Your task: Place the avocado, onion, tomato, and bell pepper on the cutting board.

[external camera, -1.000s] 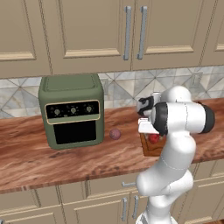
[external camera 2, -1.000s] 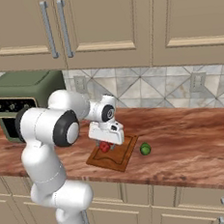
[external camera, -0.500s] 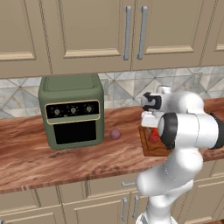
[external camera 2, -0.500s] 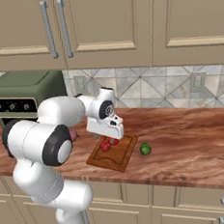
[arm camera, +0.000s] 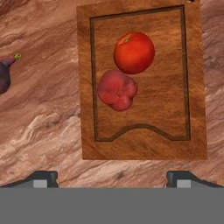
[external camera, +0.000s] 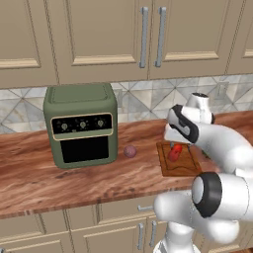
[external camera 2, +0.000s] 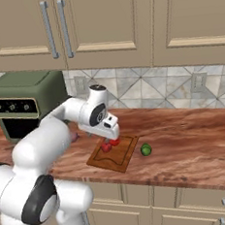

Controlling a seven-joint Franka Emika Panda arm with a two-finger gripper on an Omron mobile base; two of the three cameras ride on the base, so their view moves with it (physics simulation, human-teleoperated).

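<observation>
Reddish wood-grain counter [external camera 2: 195, 140] runs below beige cabinets and a tiled backsplash, and the cutting board [arm camera: 197, 87] lies flat on it as the landmark for everything else. On the board, inside its groove, sit the tomato [arm camera: 134, 53] and the bell pepper [arm camera: 117, 90], just beside each other and seemingly touching; the tomato is the one nearer the board's plain end, the bell pepper nearer the end where the groove curves inward. From the right base camera both show as small red shapes at the board's back part [external camera 2: 110, 144].

The gripper [arm camera: 112, 177] hangs above the board, looking straight down on it; its jaws stand wide apart and hold nothing, with the two tips off the notched end of the board and both red fruits well clear of them.

The avocado [external camera 2: 146, 149] rests on the counter just off the board's right edge, not on the wood. The onion [external camera: 130, 151] lies on the counter well off the board's left side, between the board and a green countertop oven [external camera: 81, 123]. In the hand camera a dark purple edge of it [arm camera: 4, 74] shows off the board's long side.
</observation>
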